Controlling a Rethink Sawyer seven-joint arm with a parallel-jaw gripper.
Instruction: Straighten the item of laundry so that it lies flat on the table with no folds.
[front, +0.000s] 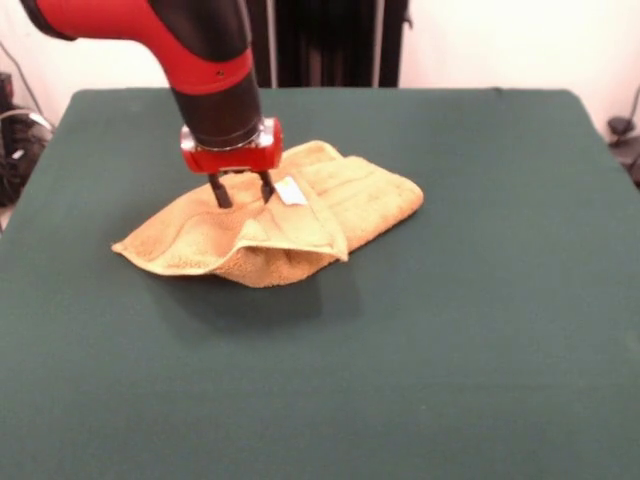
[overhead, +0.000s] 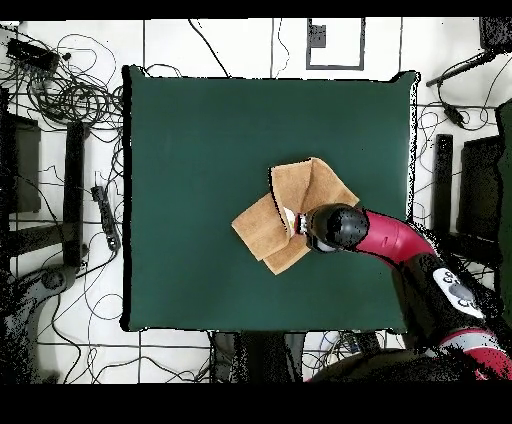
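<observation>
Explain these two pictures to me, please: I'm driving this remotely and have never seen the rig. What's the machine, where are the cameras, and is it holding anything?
The machine is a red and black arm ending in a gripper. One camera faces it from across the table; the other looks straight down, with the robot's base at the bottom. On the green table lies one tan towel, still folded over itself, its white tag showing. The two dark fingers stand apart, tips down at the towel beside the tag. Nothing looks lifted; whether cloth is pinched, I can't tell.

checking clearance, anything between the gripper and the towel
Nothing. In the front view the gripper has its open tips down at the folded towel, beside the white tag, with no gap or object between.
</observation>
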